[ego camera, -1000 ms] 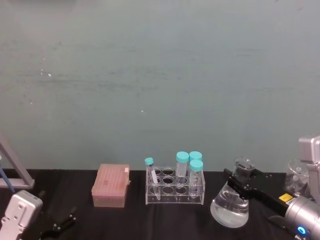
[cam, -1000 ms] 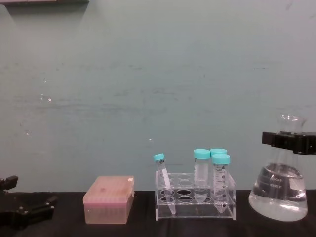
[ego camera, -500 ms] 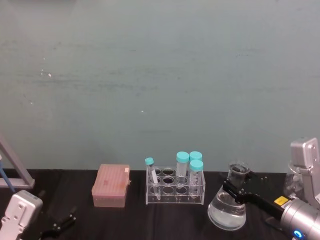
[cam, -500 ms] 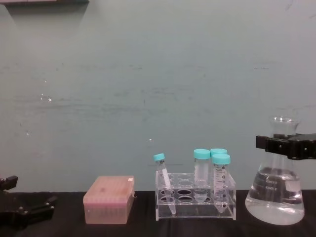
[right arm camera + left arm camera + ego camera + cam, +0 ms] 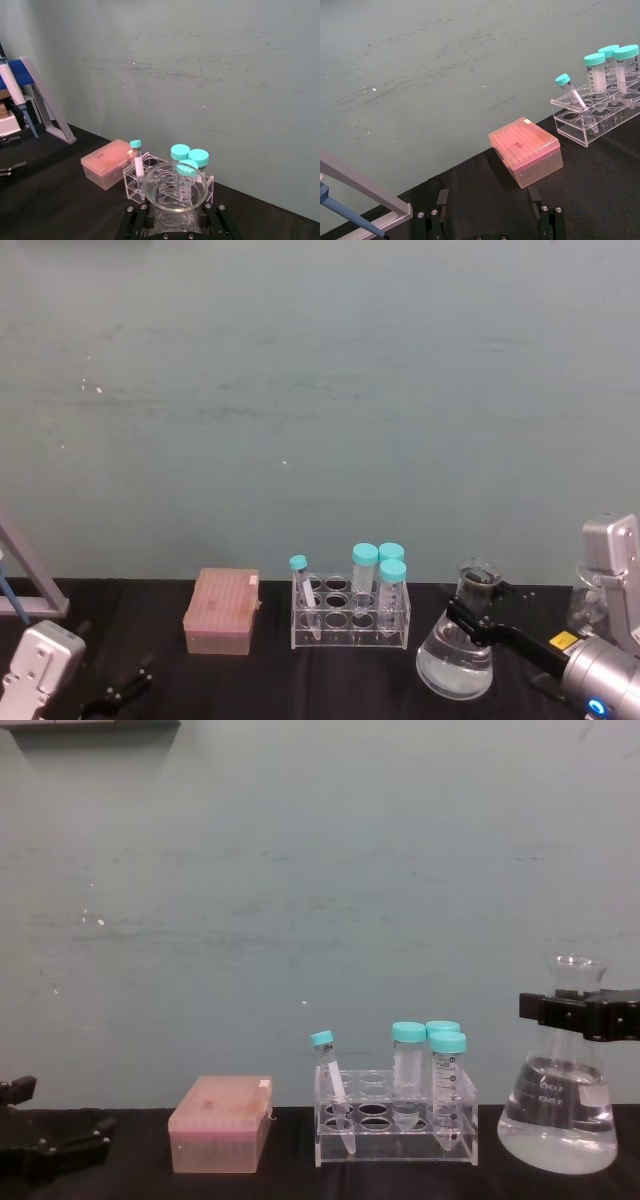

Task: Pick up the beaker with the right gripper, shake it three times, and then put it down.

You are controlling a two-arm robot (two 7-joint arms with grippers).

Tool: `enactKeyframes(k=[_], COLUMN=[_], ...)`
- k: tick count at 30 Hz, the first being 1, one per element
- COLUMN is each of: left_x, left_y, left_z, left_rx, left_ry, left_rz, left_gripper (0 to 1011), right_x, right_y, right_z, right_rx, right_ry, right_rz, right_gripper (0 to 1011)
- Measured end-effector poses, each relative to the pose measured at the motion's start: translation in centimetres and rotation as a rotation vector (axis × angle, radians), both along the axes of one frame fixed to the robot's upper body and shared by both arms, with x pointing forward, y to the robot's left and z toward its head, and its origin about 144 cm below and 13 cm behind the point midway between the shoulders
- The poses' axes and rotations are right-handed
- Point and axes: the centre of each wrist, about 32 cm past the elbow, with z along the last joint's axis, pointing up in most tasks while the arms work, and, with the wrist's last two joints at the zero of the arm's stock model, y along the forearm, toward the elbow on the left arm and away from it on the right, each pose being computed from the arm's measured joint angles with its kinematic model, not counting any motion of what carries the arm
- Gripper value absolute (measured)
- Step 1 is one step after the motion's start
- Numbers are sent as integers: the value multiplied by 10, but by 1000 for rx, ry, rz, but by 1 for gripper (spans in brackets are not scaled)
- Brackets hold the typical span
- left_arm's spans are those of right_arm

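The beaker is a clear conical flask holding clear liquid in its wide base, to the right of the tube rack. My right gripper is shut on its neck just under the flared rim. From the side, the black fingers clamp the neck while the beaker stands upright with its base at about table level. Whether it touches the black tabletop I cannot tell. The right wrist view looks down into the beaker's open mouth above my right gripper. My left gripper is parked open, low at the left.
A clear rack of teal-capped tubes stands left of the beaker. A pink lidded box sits further left. A grey pipette stand is at the far left edge. More clear glassware is partly hidden behind the right arm.
Since a second ago the right gripper has carried the beaker slightly down and to the left. Over the last half second it has barely moved. The left arm is still.
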Motion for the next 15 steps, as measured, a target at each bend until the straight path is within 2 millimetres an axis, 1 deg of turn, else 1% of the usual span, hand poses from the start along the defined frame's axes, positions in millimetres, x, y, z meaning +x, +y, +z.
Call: enactKeyframes(k=[6,8,9,12,13,14,15], left_x=[0,0,0,0,0,0,0], left_y=[0,0,0,0,0,0,0], left_z=[0,0,0,0,0,0,0], left_rx=[0,0,0,0,0,0,0], left_ry=[0,0,0,0,0,0,0], left_rz=[0,0,0,0,0,0,0], left_gripper=[1000,1000,1000,1000,1000,1000,1000], right_x=[0,0,-1,-2,-2,-2,-3], right_y=[0,-2,-2,-4,-4,-4,-5], right_z=[0,0,1,2,2,2,2], right_rx=[8,55,123,240,323,358,434], right_ry=[2,17,40,86,126,142,181], right_rz=[0,6,14,19,23,24,22], right_gripper=[456,456,456,456,456,456,456])
